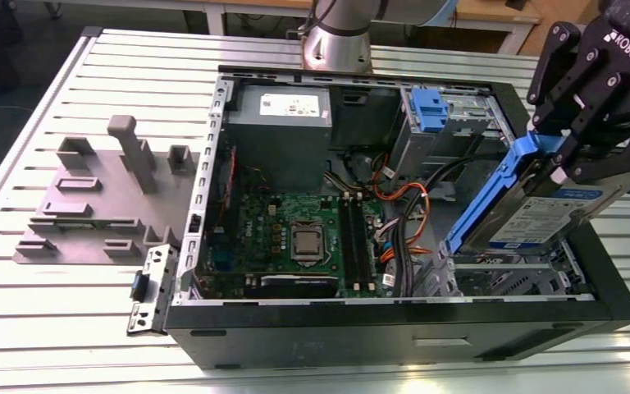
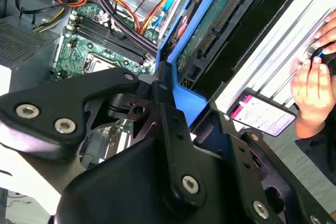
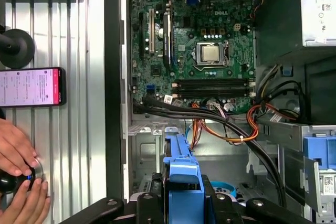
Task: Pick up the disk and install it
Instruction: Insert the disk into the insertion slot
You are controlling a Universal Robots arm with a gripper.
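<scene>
In the exterior view we are seeing the gripper (image 1: pixel 564 156) clenching the disk (image 1: pixel 545 215) by its blue bracket (image 1: pixel 485 205). The disk is tilting steeply above the bay (image 1: pixel 512 275) at the case's (image 1: pixel 403 316) end on that view's right. In the second wrist view the fingers (image 2: pixel 165 109) are pinching the bracket's edge. In the first wrist view the disk is hanging over the bay, near the motherboard (image 3: pixel 210 51).
</scene>
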